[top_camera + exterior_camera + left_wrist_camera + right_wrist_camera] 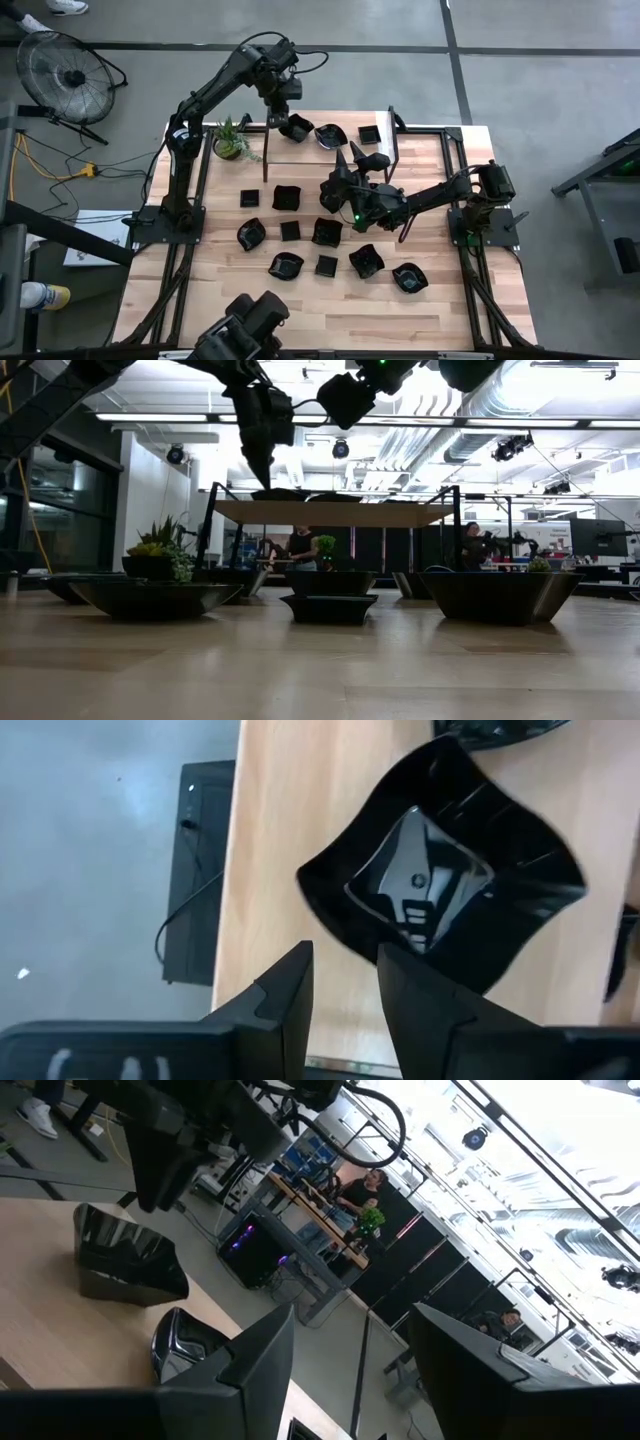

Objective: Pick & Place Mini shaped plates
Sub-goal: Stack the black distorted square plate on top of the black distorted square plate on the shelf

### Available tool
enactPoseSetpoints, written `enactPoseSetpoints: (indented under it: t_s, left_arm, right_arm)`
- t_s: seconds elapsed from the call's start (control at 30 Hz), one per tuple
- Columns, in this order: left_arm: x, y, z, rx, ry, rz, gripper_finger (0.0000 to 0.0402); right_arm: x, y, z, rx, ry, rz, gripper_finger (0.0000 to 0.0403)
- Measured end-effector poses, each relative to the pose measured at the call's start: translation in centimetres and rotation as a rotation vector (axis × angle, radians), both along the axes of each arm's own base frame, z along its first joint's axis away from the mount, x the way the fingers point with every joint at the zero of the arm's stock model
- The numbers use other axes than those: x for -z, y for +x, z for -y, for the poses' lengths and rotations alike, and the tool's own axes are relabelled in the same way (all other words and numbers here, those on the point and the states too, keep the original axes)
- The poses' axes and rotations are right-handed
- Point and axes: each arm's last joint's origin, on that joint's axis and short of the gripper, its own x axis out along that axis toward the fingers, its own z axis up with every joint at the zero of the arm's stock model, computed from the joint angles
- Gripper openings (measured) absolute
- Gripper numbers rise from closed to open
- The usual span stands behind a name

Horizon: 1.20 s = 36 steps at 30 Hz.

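Several mini shaped plates, glossy black, lie on the wooden table (230, 300), among them a square one (287, 197) and a rounded one (408, 277). Three more sit on the raised wooden shelf (300, 165) at the far side. My left gripper (345, 985) points down over the shelf's left end, open, just above the near rim of a wavy square plate (450, 880), which rests flat on the shelf. My right gripper (365, 1360) hovers level at the shelf's near edge (355, 165), open with nothing between its fingers.
A small green potted plant (232, 140) stands at the far left beside the shelf. Dark shelf posts (396, 140) rise at its corners. Bare wood lies along the table's near edge. In the low view, plates (155, 598) line the foreground under the shelf (335, 512).
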Motion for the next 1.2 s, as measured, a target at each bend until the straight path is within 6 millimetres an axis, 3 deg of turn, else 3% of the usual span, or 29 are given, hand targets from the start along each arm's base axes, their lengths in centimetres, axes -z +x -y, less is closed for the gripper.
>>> enactPoseSetpoints:
  t_s: [0.2,0.37,0.6,0.8,0.97,1.2]
  left_arm:
    - [-0.2,-0.4,0.1,0.015,0.049,-0.056,0.0112]
    - [-2.1,-1.4,1.0,0.042,0.125,-0.055,0.0112]
    - [-5.5,-3.6,3.2,0.061,0.191,-0.005,0.0112]
    - [-6.7,-4.5,5.8,0.116,0.163,-0.020,0.0112]
    - [-5.8,-4.3,8.7,0.193,0.128,-0.051,0.0112]
    - [-2.1,-4.9,13.3,0.287,0.126,-0.038,0.0112]
  right_arm:
    - [0.0,0.0,0.0,0.001,0.000,0.000,0.0194]
    - [-0.1,0.0,0.0,0.001,-0.001,-0.008,0.0194]
    - [-1.1,-0.6,0.1,0.010,0.006,-0.006,0.0194]
    - [-1.2,-0.8,0.1,0.033,0.020,-0.038,0.0194]
    - [-1.2,-0.8,0.1,0.038,0.023,-0.041,0.0194]
    - [-1.5,-1.0,0.1,0.038,0.023,-0.049,0.0194]
